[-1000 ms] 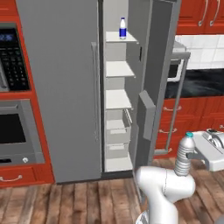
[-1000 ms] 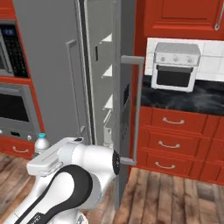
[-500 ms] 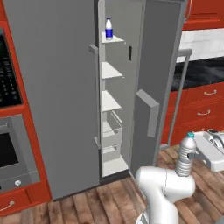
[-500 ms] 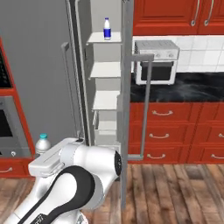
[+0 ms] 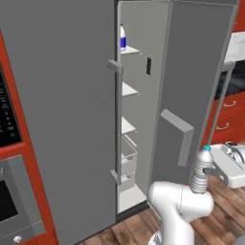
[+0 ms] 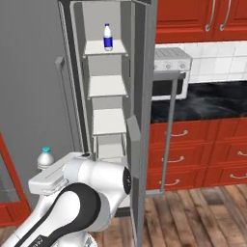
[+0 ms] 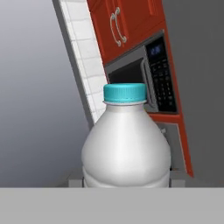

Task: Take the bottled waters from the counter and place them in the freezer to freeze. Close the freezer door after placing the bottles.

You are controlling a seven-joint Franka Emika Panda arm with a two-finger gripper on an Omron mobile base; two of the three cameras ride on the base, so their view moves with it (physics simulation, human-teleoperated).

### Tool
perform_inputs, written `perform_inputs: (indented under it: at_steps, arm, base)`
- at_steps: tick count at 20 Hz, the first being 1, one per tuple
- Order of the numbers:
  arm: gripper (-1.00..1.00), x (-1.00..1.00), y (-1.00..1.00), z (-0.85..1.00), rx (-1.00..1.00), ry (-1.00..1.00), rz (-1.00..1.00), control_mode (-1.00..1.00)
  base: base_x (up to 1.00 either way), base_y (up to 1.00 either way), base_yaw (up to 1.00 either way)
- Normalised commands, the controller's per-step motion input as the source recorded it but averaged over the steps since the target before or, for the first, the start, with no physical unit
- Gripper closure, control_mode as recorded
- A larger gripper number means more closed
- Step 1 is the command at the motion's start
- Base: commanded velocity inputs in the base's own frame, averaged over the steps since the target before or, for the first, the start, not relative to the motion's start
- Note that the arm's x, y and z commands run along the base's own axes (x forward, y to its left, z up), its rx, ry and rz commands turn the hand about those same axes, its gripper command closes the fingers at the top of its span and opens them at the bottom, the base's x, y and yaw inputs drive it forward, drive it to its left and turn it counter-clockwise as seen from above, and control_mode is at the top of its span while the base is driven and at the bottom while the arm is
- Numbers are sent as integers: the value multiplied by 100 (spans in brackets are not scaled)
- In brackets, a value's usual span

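A clear bottled water (image 5: 201, 171) with a teal cap stands upright in my gripper (image 5: 210, 181), which is shut on its lower body, low and to the right of the freezer (image 5: 129, 143). In the hand view the same bottle (image 7: 126, 144) sits close up between the fingers. From the right base view its cap (image 6: 45, 156) peeks over my hand. A white bottled water with a blue label (image 6: 108, 37) stands on the freezer's top shelf (image 6: 103, 48). The freezer door (image 5: 196, 95) hangs wide open, bar handle (image 6: 166, 144) outward. The black counter (image 6: 202, 99) lies to the right.
The other grey fridge door (image 5: 62, 119) is closed at the left, its handle (image 5: 117, 119) beside the opening. A white toaster oven (image 6: 169, 67) stands on the counter over red drawers (image 6: 193, 154). A microwave (image 5: 7, 110) and wall oven sit far left. Wooden floor lies below.
The whole picture has shifted and the freezer looms larger: the base has driven closer. The teal-capped bottle stays in my gripper; the blue-label bottle stays on the top shelf.
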Motion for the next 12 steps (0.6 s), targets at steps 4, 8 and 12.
perform_inputs:
  at_steps: [4, 8, 12]
  arm:
    - [100, 0, 0, 0, 0, 0, 0, 100]
    - [100, 0, 0, 0, 0, 0, 0, 100]
    - [100, 0, 0, 0, 0, 0, 0, 100]
  base:
    - [55, 11, -8]
    - [62, 9, -8]
    - [65, 1, -6]
